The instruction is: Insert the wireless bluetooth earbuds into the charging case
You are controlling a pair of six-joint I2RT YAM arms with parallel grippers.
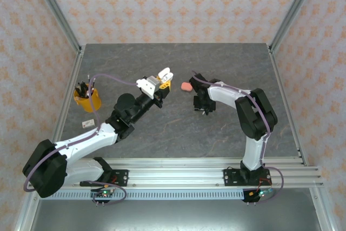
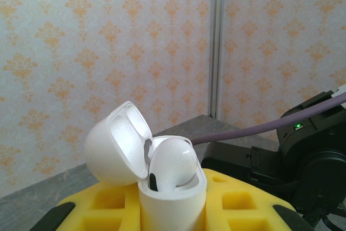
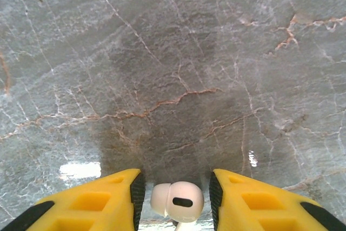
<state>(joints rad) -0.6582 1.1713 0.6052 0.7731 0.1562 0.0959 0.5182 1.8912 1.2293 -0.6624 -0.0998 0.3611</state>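
Left wrist: left gripper (image 2: pixel 175 206) grasps open charging case (image 2: pixel 172 196); right gripper (image 3: pixel 175 181) around earbud (image 3: pixel 178 201), grasp unclear.

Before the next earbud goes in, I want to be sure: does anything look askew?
Yes. In the open charging case held by the left hand, the white earbud sits tilted, bulging above the rim, seemingly not seated.

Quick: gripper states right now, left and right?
left gripper: closed, holding the white charging case, lid open.
right gripper: part open, around a white earbud.
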